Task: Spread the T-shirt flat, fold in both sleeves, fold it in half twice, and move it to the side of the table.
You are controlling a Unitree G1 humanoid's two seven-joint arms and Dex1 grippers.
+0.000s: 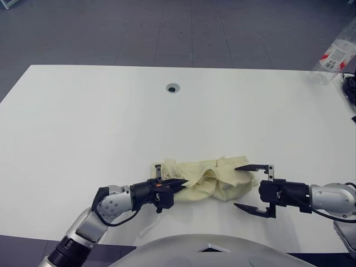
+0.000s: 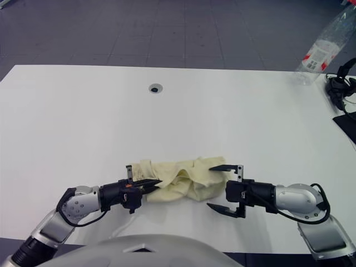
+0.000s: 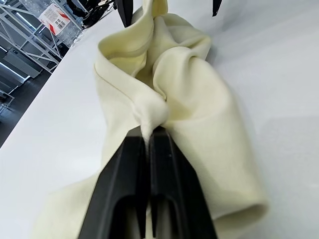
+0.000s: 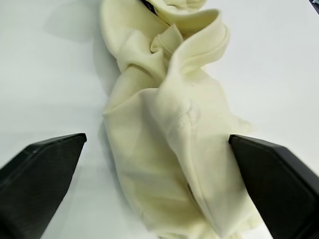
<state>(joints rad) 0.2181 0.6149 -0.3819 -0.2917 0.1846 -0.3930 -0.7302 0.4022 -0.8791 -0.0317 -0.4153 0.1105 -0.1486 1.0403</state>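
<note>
A pale yellow T-shirt (image 1: 208, 179) lies crumpled in a long bunch near the front edge of the white table (image 1: 111, 128). My left gripper (image 1: 181, 182) is at the bunch's left end, shut on a pinched fold of cloth (image 3: 152, 117). My right gripper (image 1: 239, 187) stands open at the bunch's right end, its two fingers on either side of the cloth (image 4: 174, 134) without touching it.
A clear plastic bottle (image 1: 334, 55) stands at the table's far right corner, with black cables (image 2: 339, 89) beside it. A small round cable hole (image 1: 173, 88) sits at the back middle.
</note>
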